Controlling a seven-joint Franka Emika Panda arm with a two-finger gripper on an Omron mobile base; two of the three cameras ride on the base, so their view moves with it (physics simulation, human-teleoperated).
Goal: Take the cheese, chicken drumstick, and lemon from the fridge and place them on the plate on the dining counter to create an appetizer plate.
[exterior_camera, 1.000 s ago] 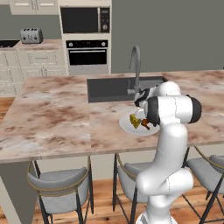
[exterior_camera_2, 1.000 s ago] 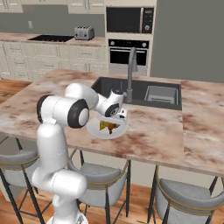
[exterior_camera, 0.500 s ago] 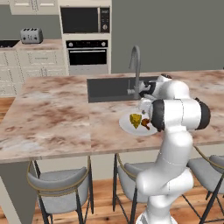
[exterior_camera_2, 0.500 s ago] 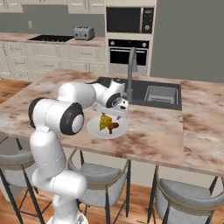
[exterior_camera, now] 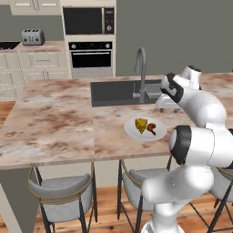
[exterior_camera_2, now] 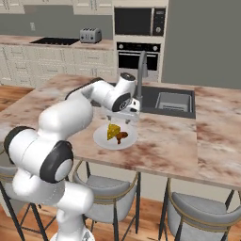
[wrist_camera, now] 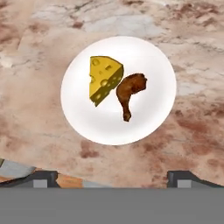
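White plate (wrist_camera: 148,61) near the tabletop's (exterior_camera: 59,123) front edge held cheese (wrist_camera: 103,78) touching chicken drumstick (wrist_camera: 129,91), pincer (exterior_camera_2: 123,116) hung wide and empty above them.

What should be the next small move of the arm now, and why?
Probably lift away and turn back toward the fridge for the lemon. The plate already holds the cheese and the chicken drumstick, no lemon lies there, and the gripper is open and empty above it.

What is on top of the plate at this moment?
On the plate lie the cheese and the chicken drumstick, side by side near its middle. No lemon is there. Nothing covers the plate.
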